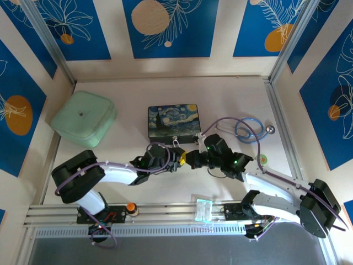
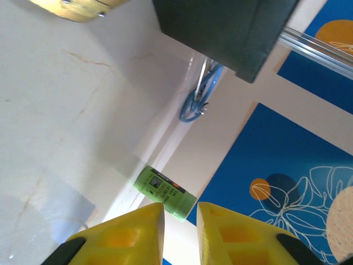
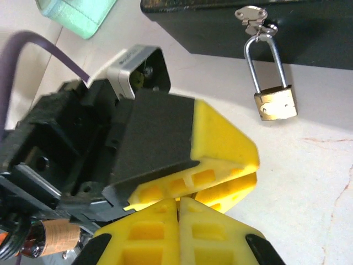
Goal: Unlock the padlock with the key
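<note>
Right wrist camera: the padlock (image 3: 274, 104) hangs from the box (image 3: 209, 22) latch, body resting on the table (image 3: 309, 182). My right gripper (image 3: 177, 212) is pinched closed, tips right at the left gripper (image 3: 251, 165), whose grip I cannot tell, likely passing the key

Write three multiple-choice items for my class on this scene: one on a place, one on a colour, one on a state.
1. Where does the padlock hang? A) from the starry-night box's latch B) from a wall hook C) from a drawer handle
2. What colour is its body? A) blue B) brass-gold C) green
3. The right gripper's fingers are: A) wide apart B) pressed together C) around the padlock
Answers: 1 A, its shackle passes through the latch; 2 B, the body shines gold; 3 B, no gap shows between them.
</note>
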